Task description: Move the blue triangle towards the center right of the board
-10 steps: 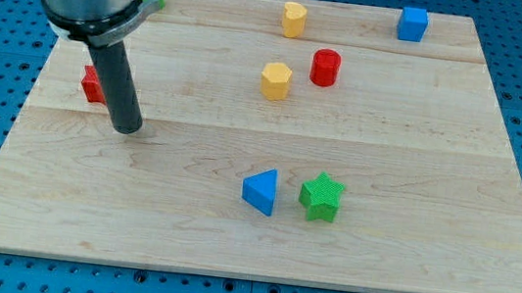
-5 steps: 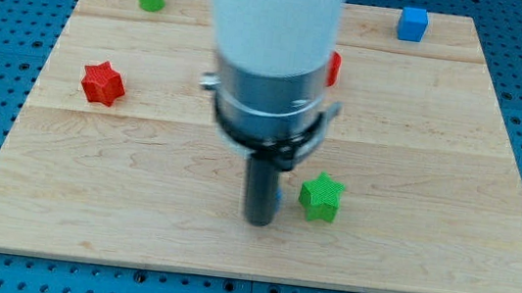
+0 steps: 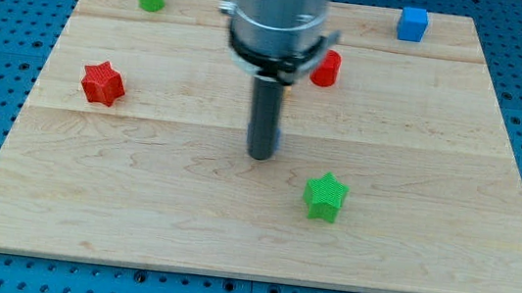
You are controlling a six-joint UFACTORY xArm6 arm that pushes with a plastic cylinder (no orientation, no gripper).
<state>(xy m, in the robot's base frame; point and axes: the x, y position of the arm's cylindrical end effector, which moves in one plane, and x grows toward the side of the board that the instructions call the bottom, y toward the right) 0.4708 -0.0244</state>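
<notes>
Rod ending in my tip [image 3: 259, 154], up-left of green star [image 3: 324, 195], unlabelled.

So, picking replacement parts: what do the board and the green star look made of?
The board looks like pale wood, matte, with grain lines and plank seams. The green star seems plastic, possibly 3D-printed: uniform saturated colour, faintly ribbed faces.

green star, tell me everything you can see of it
The green star is a small, chunky star-shaped block in a bright, matte green, with a finely ribbed look on its top face. It lies flat on the wooden board, low and just right of centre in the view. Nothing touches it: my tip stands apart from it, up and to the view's left. It is fully in view and casts a slight shadow on the wood below it.
</notes>
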